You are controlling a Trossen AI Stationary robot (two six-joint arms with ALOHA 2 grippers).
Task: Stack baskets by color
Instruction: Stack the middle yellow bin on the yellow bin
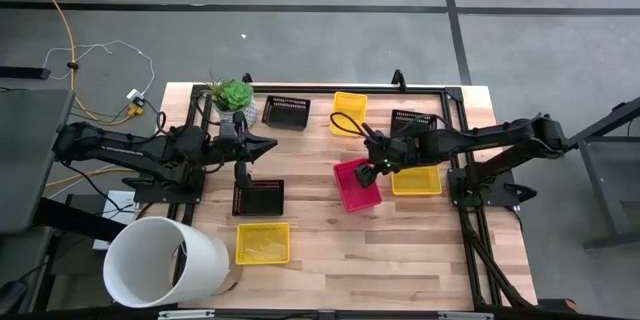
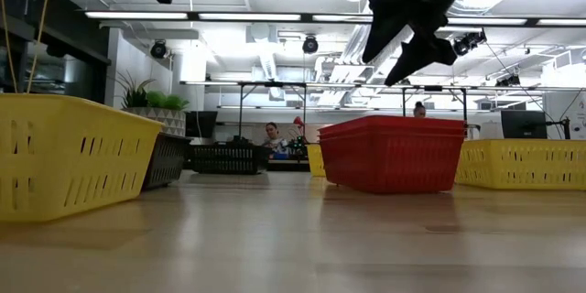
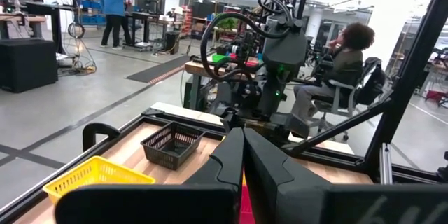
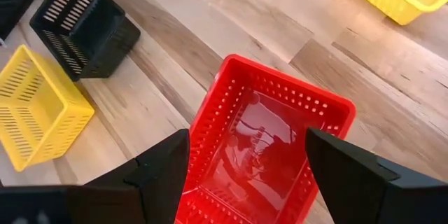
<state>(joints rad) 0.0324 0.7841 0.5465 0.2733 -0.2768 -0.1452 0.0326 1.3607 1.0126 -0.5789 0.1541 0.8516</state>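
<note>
A pinkish-red basket [image 1: 357, 185] [image 4: 273, 140] rests on its bottom on the wooden table, right of the middle. My right gripper [image 1: 376, 163] [image 2: 407, 50] hangs open above it, tilted down; in the right wrist view its fingers [image 4: 157, 171] frame the basket without touching it. My left gripper [image 1: 266, 145] [image 3: 244, 161] is shut and empty, pointing level toward the right arm, above the table's left half. Around them stand yellow baskets [image 1: 416, 180] [image 1: 349, 112] [image 1: 263, 242] and black baskets [image 1: 285, 111] [image 1: 258, 197] [image 1: 413, 120].
A large white cylinder [image 1: 165, 260] lies at the near left corner. A small potted green plant [image 1: 232, 95] stands at the far left. A black frame [image 1: 455, 160] runs along the table's right and far edges. People show in the room beyond the table.
</note>
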